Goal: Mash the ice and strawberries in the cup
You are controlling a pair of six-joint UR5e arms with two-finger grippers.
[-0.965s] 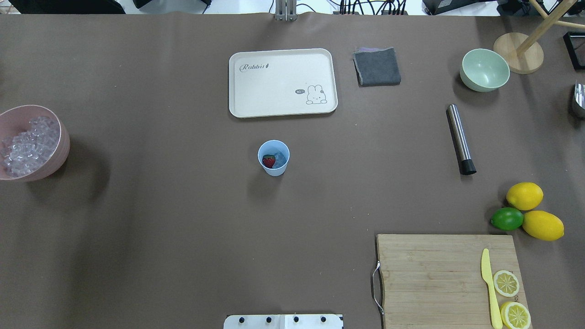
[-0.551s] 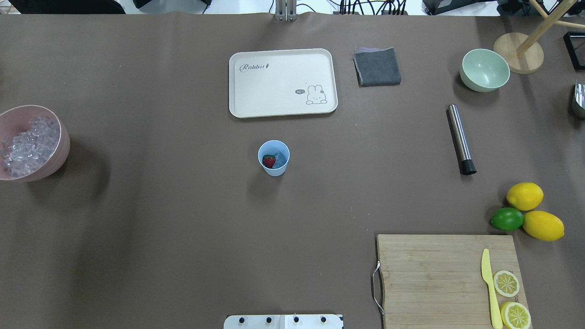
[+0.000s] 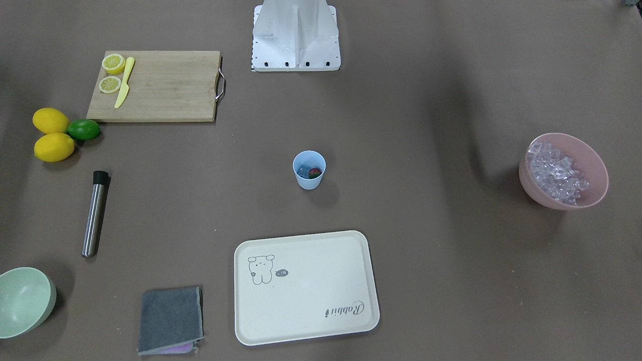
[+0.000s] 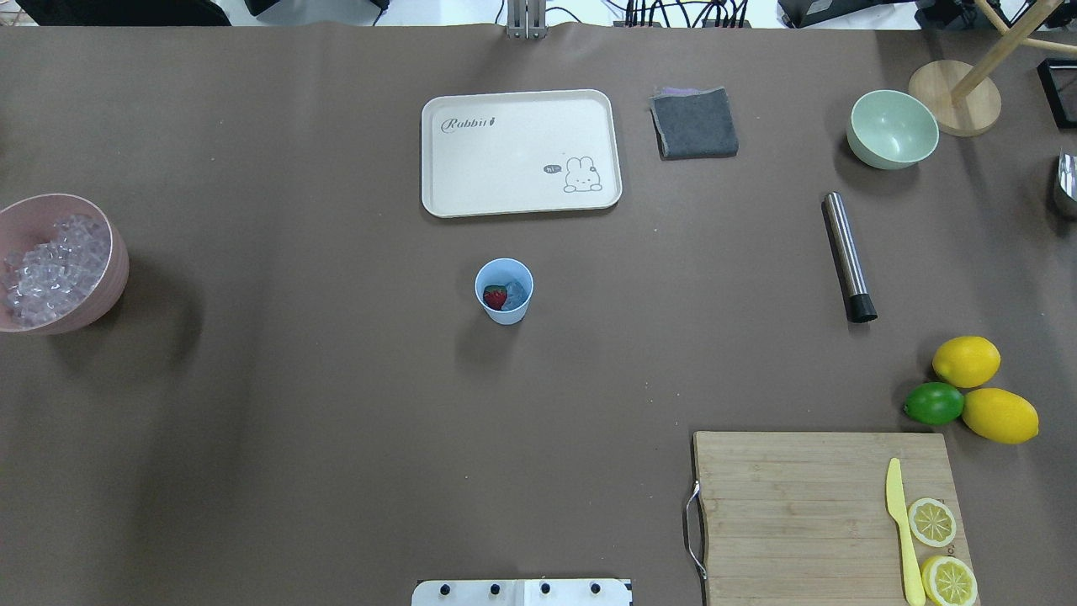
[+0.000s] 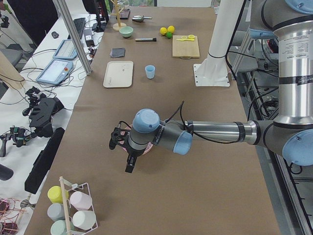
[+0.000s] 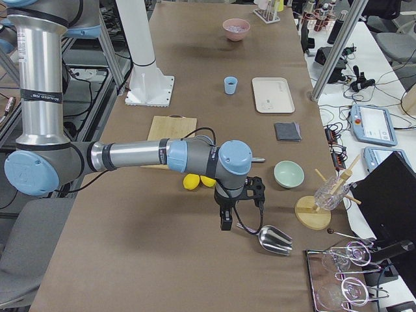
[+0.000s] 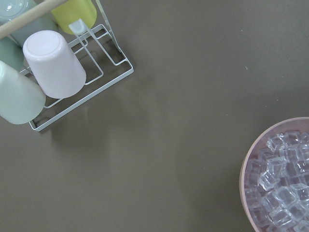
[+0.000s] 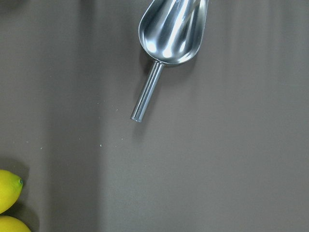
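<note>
The small light-blue plastic cup point(image 4: 504, 291) stands mid-table. Inside it, the red strawberry point(image 4: 495, 296) lies at 9 o'clock and the clear ice cubes point(image 4: 515, 291) at 3 o'clock. Whether the left gripper point(image 5: 126, 157) or the right gripper point(image 6: 227, 218) is parted cannot be told.

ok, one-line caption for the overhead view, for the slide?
Blue cup holding strawberry and ice at centre; black-tipped steel rod to its right, pink bowl far left.

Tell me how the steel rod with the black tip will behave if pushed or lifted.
The steel rod lies on its side and looks round, so a sideways push would probably roll it. Its polished surface may slip in a grip. It looks rigid.
</note>
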